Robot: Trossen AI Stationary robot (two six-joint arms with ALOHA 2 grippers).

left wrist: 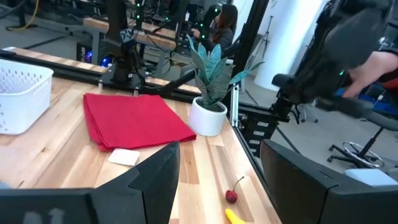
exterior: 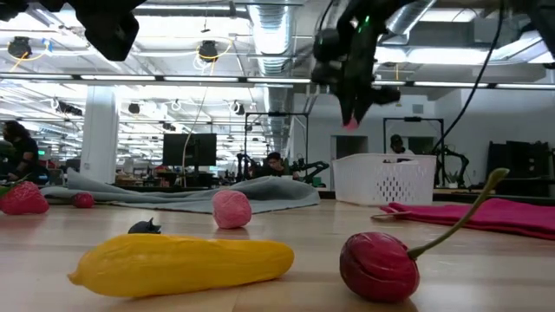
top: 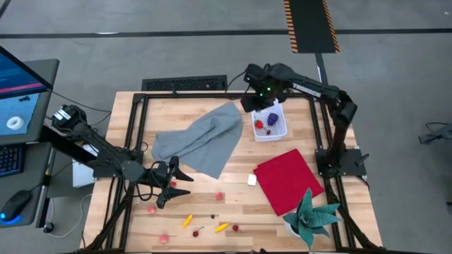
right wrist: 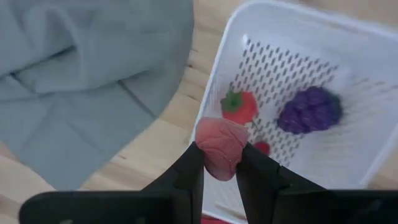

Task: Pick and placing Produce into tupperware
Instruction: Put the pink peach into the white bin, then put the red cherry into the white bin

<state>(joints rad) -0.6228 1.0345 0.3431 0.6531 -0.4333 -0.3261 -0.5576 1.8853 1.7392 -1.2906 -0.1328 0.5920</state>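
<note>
while the right gripper (right wrist: 219, 163) is hanging above the near rim of the tupperware (right wrist: 348, 37), its fingers are pinching a pink berry (right wrist: 219, 147) between them, so the step in hand looks like carrying one piece of produce over for dropping. the tub is sitting on the tabletop (top: 212, 212) toward the far right, between the grey cloth (top: 201, 137) and the red cloth (top: 286, 180), and it is already holding a red strawberry (right wrist: 239, 106), a purple grape bunch (right wrist: 310, 109) and a small red piece beside them. the next move, by my judgement, is calling for shifting the berry a little further over the perforated base and then letting the fingers part, since it is sitting right over the wall and could bounce outward. the left gripper (top: 173, 183) is waiting near the front left of the tabletop with its fingers standing apart and holding nothing. loose produce is lying around it: pink berries, a cherry (exterior: 379, 264), and two yellow pieces (exterior: 182, 263) close to the front edge. a small white cube (top: 251, 180) is resting just beside the red cloth, and a potted plant (top: 311, 215) is standing at the front right corner. no brand, label or writing is readable anywhere.
</note>
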